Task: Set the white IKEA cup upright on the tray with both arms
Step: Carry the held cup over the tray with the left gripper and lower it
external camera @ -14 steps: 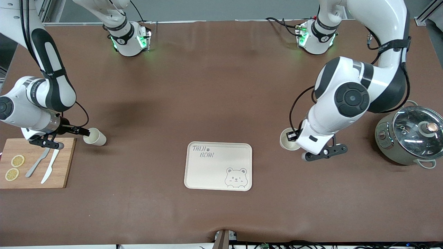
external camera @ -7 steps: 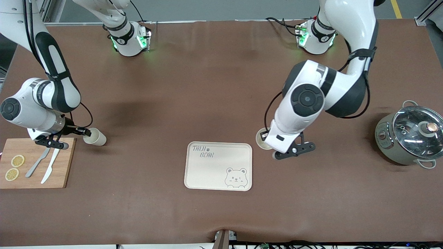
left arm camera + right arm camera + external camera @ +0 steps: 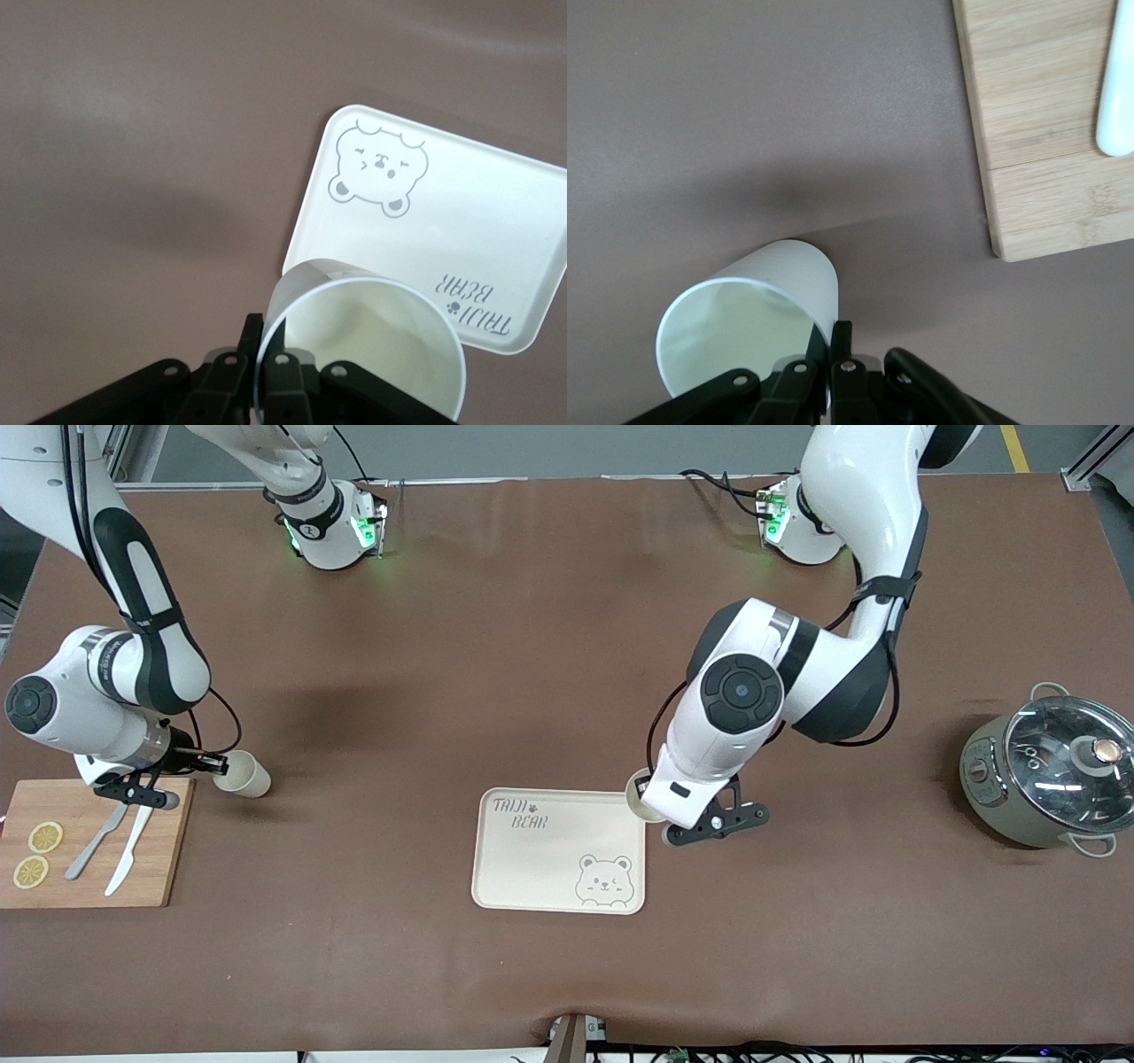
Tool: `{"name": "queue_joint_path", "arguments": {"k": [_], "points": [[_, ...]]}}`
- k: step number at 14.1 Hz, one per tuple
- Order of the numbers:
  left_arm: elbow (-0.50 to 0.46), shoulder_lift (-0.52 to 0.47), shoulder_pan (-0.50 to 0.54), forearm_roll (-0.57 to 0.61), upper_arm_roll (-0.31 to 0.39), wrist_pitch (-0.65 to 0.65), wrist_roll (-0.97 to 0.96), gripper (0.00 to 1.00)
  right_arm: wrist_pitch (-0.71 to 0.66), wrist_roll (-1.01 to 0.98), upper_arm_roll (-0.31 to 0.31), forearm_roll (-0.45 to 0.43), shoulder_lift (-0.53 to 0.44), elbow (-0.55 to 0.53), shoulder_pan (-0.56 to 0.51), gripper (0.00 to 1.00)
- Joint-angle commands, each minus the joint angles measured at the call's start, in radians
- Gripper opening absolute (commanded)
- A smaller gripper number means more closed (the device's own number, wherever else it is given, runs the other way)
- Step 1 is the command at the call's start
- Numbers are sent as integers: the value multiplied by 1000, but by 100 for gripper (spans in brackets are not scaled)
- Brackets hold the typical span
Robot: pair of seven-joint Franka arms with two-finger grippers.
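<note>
My left gripper [image 3: 654, 804] is shut on the rim of a white cup [image 3: 638, 795] and holds it upright over the corner of the cream tray [image 3: 549, 859]. In the left wrist view its jaws [image 3: 266, 365] pinch the cup's wall [image 3: 372, 345], with the tray [image 3: 478, 221] below. My right gripper [image 3: 211, 764] is shut on the rim of a second white cup [image 3: 246, 776]. This cup is tilted, low by the table, beside the bamboo board. In the right wrist view the jaws [image 3: 838, 352] clamp this cup's wall [image 3: 757, 305].
A bamboo cutting board [image 3: 155, 859] at the right arm's end carries lemon slices [image 3: 44, 837], a grey knife and a white knife [image 3: 128, 850]; its corner shows in the right wrist view [image 3: 1045, 115]. A grey pot with a glass lid [image 3: 1050, 775] stands at the left arm's end.
My left arm has carried its cup from beside the pot across to the tray's corner. My right gripper and its cup have barely shifted.
</note>
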Motion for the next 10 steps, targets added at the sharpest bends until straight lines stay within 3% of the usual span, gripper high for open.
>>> {"name": "queue_joint_path", "arguments": {"k": [1,10], "points": [[51,50,-7,8,3,38,-15,0,15,-13,-4,9,-6,-17,5,0],[48,136,-43,8,3,212,-21,0,-65,-7,-4,9,-9,35,8,0]]}}
